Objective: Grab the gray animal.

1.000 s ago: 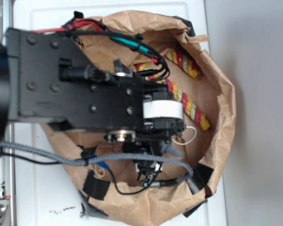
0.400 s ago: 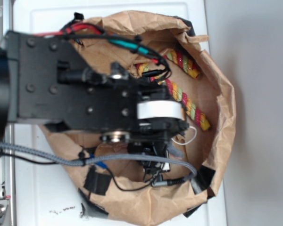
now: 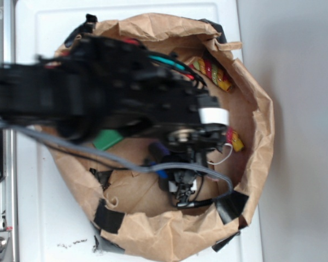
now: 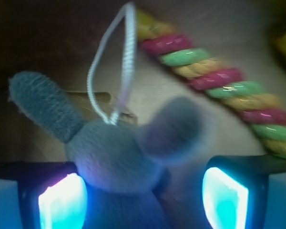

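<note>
Gripper (image 4: 143, 198) straddling the fuzzy gray plush animal (image 4: 112, 157) inside a crinkled brown paper bag (image 3: 251, 164).
Its glowing blue jaws are sitting spread on either side; a braided white string loop (image 4: 114, 62) is rising beside a twisted red-yellow-green rope (image 4: 219, 86).

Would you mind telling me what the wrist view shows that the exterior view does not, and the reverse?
Only the wrist view clearly shows the gray animal itself, sitting between the two lit fingers of the gripper, the right one clear of it.

Only the exterior view shows the brown paper bag around everything, the green block and the arm above.

Both show the twisted rope and the toy's white string loop.
</note>
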`<state>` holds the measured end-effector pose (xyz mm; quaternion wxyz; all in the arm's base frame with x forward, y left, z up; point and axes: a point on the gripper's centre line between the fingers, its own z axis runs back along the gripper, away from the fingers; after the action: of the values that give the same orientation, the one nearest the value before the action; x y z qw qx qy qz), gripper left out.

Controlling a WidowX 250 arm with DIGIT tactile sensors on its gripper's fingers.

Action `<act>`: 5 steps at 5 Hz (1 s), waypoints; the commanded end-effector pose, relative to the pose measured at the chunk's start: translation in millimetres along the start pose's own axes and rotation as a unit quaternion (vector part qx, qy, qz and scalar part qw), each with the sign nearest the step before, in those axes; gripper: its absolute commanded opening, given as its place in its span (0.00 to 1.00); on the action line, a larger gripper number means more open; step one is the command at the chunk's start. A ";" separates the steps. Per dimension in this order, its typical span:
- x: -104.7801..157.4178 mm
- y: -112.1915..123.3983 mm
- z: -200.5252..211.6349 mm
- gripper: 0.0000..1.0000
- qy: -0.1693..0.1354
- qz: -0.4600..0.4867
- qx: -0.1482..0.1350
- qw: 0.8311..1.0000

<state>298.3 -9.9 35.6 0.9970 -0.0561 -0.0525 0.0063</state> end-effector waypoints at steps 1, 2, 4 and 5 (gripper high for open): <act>15.8 -5.8 14.4 0.00 -0.040 0.029 0.009 0.999; 13.5 -4.0 40.3 0.00 -0.050 0.056 0.000 0.997; 12.3 20.2 107.3 0.00 -0.070 0.122 0.013 0.990; 7.6 53.0 129.6 0.00 -0.082 0.122 0.017 0.989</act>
<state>288.4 53.7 133.0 0.9864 -0.0498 -0.0875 0.1301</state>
